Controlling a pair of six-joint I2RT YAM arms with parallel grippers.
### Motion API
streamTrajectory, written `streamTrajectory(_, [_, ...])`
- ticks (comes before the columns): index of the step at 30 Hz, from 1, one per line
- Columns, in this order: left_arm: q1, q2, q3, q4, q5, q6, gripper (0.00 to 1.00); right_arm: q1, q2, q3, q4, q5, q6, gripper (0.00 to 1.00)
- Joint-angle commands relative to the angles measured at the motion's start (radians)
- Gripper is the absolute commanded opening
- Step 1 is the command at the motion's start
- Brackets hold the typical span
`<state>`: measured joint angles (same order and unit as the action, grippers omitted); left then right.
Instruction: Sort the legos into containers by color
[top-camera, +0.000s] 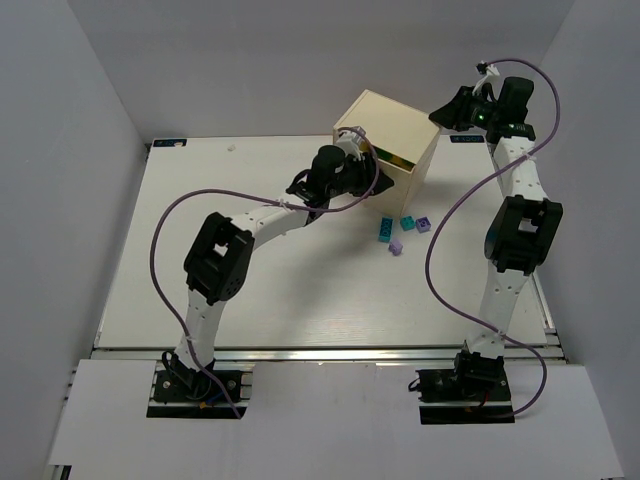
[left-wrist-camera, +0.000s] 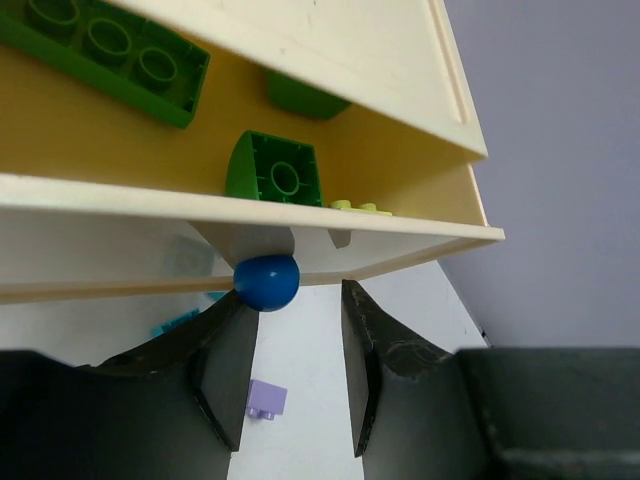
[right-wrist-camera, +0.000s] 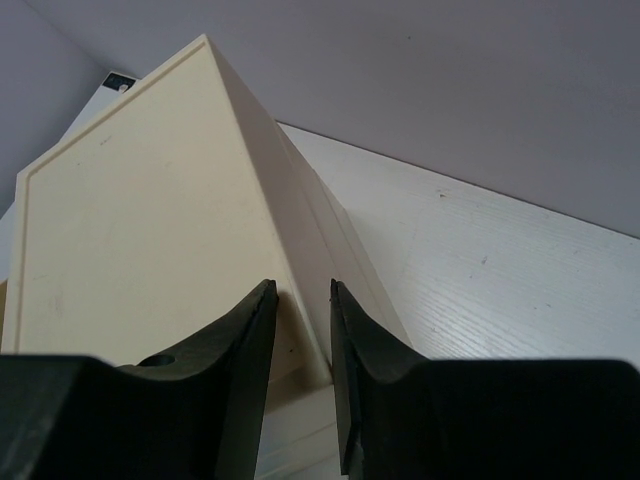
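White surface (top-camera: 250, 280), grey walls (top-camera: 300, 60). Beside the half-open, empty left tool (left-wrist-camera: 297, 300) is set the round blue knob (left-wrist-camera: 266, 282) of the cream wooden chest (top-camera: 395, 130), on its open drawer (left-wrist-camera: 120, 192). The right tool (right-wrist-camera: 303, 290) is narrowly parted at the chest's corner, and its grip cannot be told. The chest could be jolted if the knob slips. Counted: three dark green plastic bricks (left-wrist-camera: 275, 170) and one lime-yellow (left-wrist-camera: 360, 207) inside, two teal (top-camera: 385, 231) and two lilac (top-camera: 423, 223) outside.

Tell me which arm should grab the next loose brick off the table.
Left, probably: the left jaws hang beside the blue knob, a lilac brick in sight between them. The right jaws sit high at the top corner of the chest.
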<state>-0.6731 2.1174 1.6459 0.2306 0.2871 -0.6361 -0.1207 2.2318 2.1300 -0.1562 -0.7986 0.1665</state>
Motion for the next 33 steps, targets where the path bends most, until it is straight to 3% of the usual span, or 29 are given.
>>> streamTrajectory(1, [0.007, 0.004, 0.083, 0.015, -0.057, 0.026, 0.49, 0.03, 0.035, 0.004, -0.172, -0.12, -0.03, 0.33])
streamTrajectory(16, [0.007, 0.084, 0.222, -0.039, -0.115, 0.042, 0.49, 0.027, 0.019, -0.024, -0.189, -0.116, -0.051, 0.35])
streamTrajectory(19, [0.007, 0.067, 0.198, -0.028, -0.1, 0.058, 0.5, 0.018, 0.014, -0.031, -0.174, -0.11, -0.039, 0.45])
streamTrajectory(23, [0.007, -0.008, 0.08, 0.038, -0.065, 0.081, 0.53, -0.006, -0.023, -0.076, -0.097, -0.097, 0.011, 0.89])
streamTrajectory(28, [0.018, -0.115, -0.095, 0.108, -0.033, 0.113, 0.67, -0.054, -0.04, -0.079, -0.046, -0.106, 0.086, 0.89])
streamTrajectory(33, [0.029, -0.276, -0.271, 0.176, -0.046, 0.125, 0.68, -0.1, -0.086, -0.113, -0.007, -0.122, 0.108, 0.89])
